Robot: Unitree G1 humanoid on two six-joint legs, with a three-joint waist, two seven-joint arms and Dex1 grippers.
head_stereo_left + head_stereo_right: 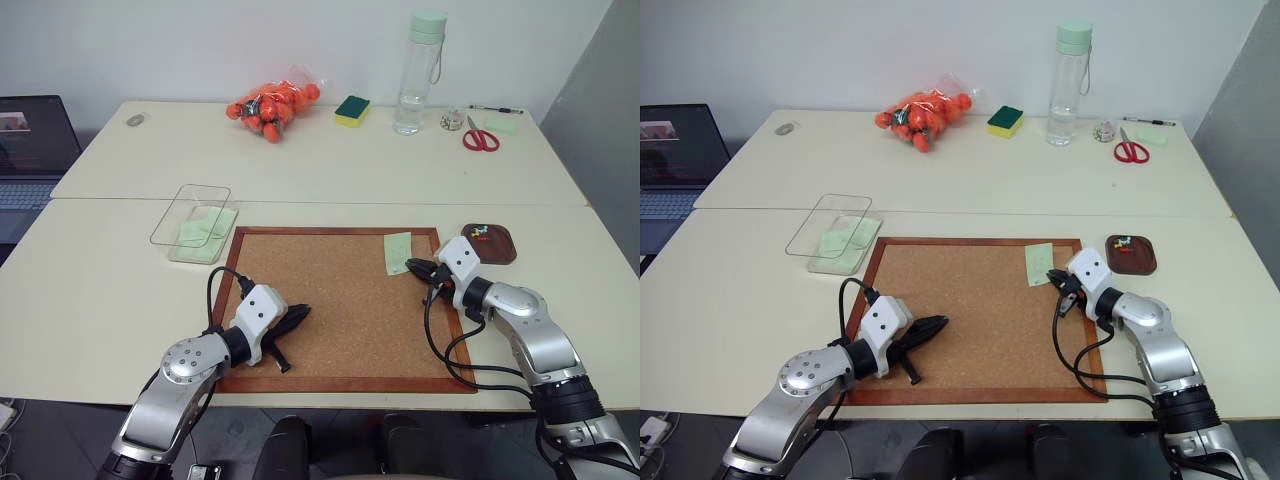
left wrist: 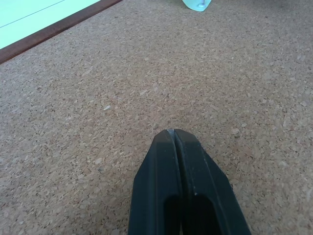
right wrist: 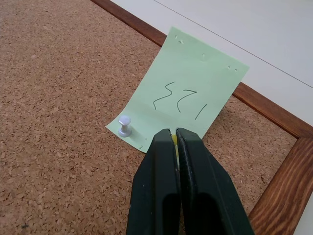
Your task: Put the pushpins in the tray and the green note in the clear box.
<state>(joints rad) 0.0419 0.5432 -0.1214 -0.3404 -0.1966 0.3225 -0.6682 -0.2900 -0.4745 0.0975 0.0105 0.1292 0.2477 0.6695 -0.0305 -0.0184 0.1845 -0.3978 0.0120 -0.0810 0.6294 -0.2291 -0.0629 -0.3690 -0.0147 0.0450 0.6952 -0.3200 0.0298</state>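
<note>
Right end effector (image 3: 173,134) pinches a yellow pushpin (image 3: 174,141) at the green note (image 3: 188,93), scribbled illegibly; left end effector (image 2: 173,133) closed, empty.

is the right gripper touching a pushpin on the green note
Touching. In the right wrist view the right gripper is shut at the green note's near edge with a sliver of yellow pushpin pinched between its fingers.

I see a cream table (image 1: 330,170) carrying a cork board (image 1: 340,300), a clear box (image 1: 192,222), a brown tray (image 1: 489,243), a bag of oranges (image 1: 272,106), a sponge (image 1: 352,110), a water bottle (image 1: 419,75), scissors (image 1: 479,137) and a pen (image 1: 496,109).
</note>
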